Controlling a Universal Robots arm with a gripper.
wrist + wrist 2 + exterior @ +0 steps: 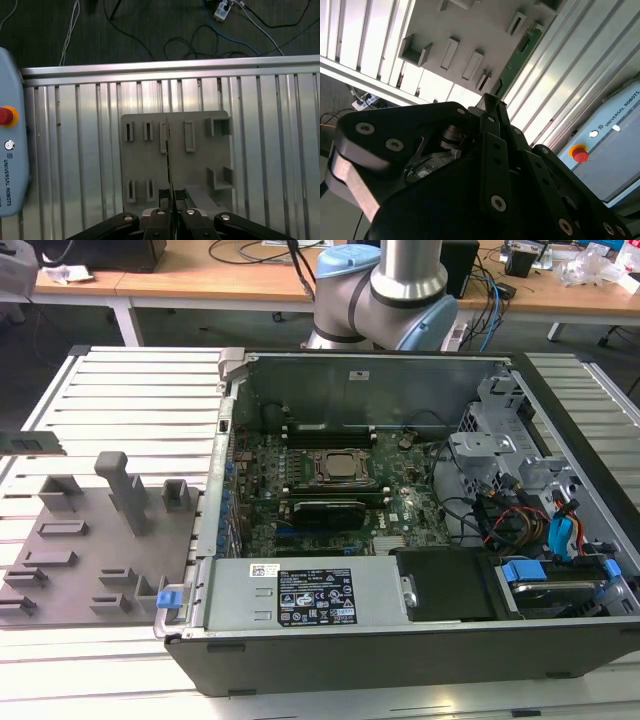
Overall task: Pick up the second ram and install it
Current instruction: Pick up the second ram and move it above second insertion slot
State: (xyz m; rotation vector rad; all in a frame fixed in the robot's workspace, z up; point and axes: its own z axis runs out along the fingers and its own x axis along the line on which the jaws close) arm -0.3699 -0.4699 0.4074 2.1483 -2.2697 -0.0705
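Observation:
The second ram is a slim green stick held at one end by my gripper, which is shut on it. In the first wrist view the ram shows edge-on as a thin line running from the gripper out over the grey tray. In the exterior view the ram's free end pokes in at the left edge, lifted above the tray. The open computer case holds the green motherboard, well to the exterior view's right of the ram.
The tray and case sit on a slatted aluminium table. The tray carries upright blocks. A grey control box with a red stop button lies beside the table. The case's metal wall stands between tray and motherboard. Cables lie on the floor.

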